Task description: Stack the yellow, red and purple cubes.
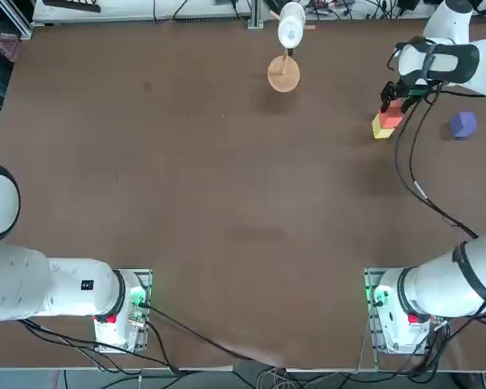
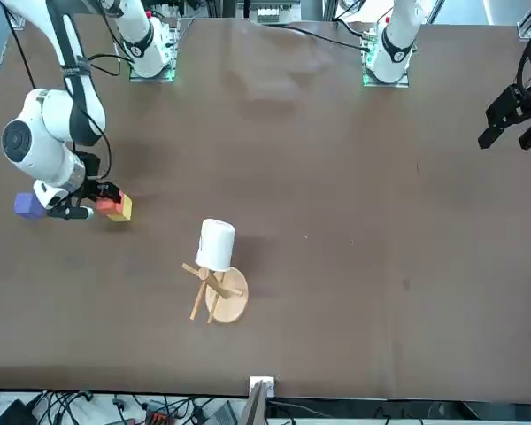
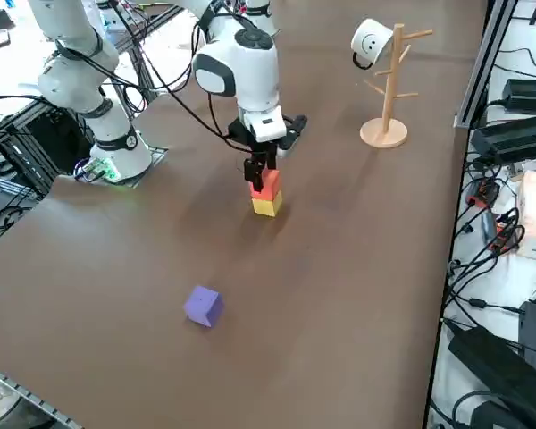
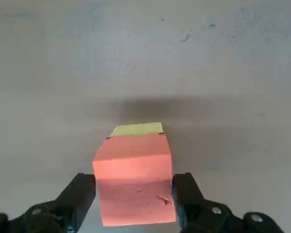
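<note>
The red cube [image 3: 266, 183] sits on top of the yellow cube [image 3: 267, 206] at the far right of the table, seen as red cube [image 1: 391, 116] over yellow cube [image 1: 381, 128] from above. My right gripper [image 3: 261, 172] hangs straight down over the stack, open, one finger [image 4: 82, 191] close at each side of the red cube [image 4: 136, 174]. A sliver of the yellow cube [image 4: 136, 129] shows beyond it. The purple cube [image 1: 463, 124] lies alone on the table, further right of the stack, also purple cube [image 3: 203, 306].
A wooden mug stand [image 1: 283, 74] with a white mug [image 1: 291, 26] on it stands at the far middle of the table, left of the stack. The right arm's cable [image 1: 413, 174] hangs in the air along the arm.
</note>
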Motion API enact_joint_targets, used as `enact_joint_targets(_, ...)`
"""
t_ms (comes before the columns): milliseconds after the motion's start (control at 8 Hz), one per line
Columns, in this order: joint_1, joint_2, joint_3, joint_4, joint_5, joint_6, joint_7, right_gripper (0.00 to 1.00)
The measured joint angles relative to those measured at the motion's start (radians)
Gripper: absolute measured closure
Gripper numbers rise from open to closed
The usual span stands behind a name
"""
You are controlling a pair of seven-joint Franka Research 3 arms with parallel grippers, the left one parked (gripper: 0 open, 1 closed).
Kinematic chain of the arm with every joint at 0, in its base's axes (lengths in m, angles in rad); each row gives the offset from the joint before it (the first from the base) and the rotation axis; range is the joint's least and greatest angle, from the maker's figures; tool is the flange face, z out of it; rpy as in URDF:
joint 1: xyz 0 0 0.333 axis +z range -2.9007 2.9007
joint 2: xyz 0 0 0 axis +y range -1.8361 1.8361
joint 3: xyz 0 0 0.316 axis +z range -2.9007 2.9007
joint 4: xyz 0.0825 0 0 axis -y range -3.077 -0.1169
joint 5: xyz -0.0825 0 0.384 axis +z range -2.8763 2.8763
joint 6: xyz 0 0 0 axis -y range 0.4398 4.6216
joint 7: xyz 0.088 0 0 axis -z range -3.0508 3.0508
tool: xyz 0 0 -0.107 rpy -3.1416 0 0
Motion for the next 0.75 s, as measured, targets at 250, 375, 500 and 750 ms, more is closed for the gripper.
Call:
enact_joint_targets(250,0.000,0.004,0.000,0.003,0.000,0.000,0.000,0.01)
enact_joint_targets(375,0.000,0.007,0.000,0.009,0.000,0.000,0.000,0.00)
enact_joint_targets(500,0.001,0.008,0.001,0.014,0.000,-0.001,0.000,0.00)
enact_joint_targets(750,0.003,0.008,0.004,0.024,0.000,-0.006,0.000,0.00)
